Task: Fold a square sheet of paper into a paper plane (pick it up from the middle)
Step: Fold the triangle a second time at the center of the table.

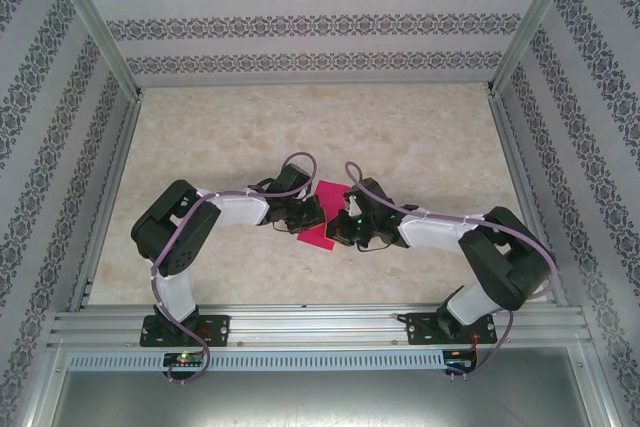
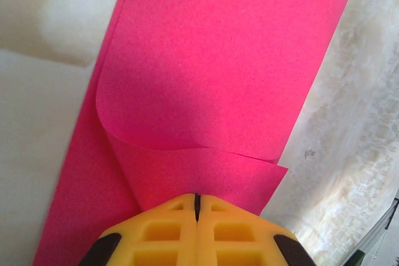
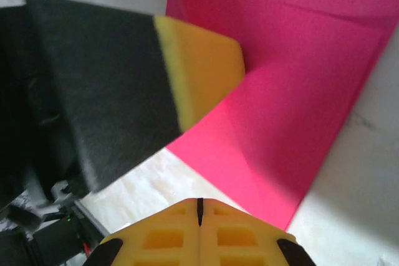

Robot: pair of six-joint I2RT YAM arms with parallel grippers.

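Plainly, the paper [image 1: 318, 235] lies mid-counter [image 1: 250, 137], well clear of every edge, pinned between the two arms. Its long axis runs roughly from the near edge toward the far edge, tilted a little right. The left gripper [image 2: 196, 207] has its fingers pressed together. Its tip sits near the paper's middle, and the strip stretches straight away from it. The right gripper [image 3: 199, 210] is likewise closed on nothing and hangs just beside the paper's corner. I cannot tell whether it touches. The left arm is therefore the nearer one for a pressing stroke along the strip.

The paper is bright magenta, plain, and no plane yet. It is a long band with one flap [image 2: 212, 91] curled over, its fold rounded rather than creased flat.
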